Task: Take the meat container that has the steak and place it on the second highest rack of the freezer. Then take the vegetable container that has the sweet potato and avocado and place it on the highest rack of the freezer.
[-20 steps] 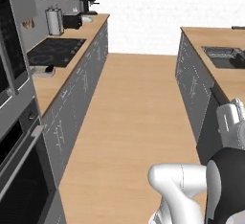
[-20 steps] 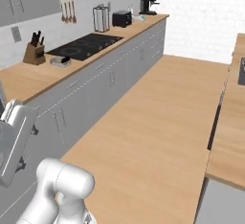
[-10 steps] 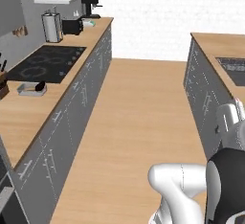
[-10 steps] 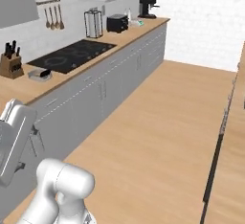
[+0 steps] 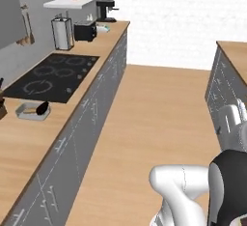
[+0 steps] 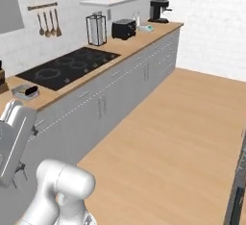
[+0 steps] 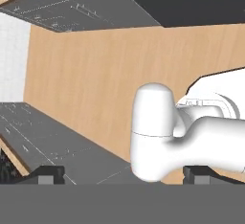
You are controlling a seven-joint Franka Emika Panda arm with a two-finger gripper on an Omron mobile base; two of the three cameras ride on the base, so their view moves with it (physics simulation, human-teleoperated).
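Gaping wide with nothing between its fingertips, the tool point(image 7: 123, 174) hangs over the wooden floor point(image 7: 95, 74).

Light-grey vegetable container point(image 5: 32, 112); black avocado point(image 5: 42, 107)

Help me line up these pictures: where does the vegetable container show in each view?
Left base view: the vegetable container sits at the left edge, on the counter before the cooktop.
Right base view: at the far left, again beside the cooktop.
Hand view: not in it.
Shared landmark: the cooktop.
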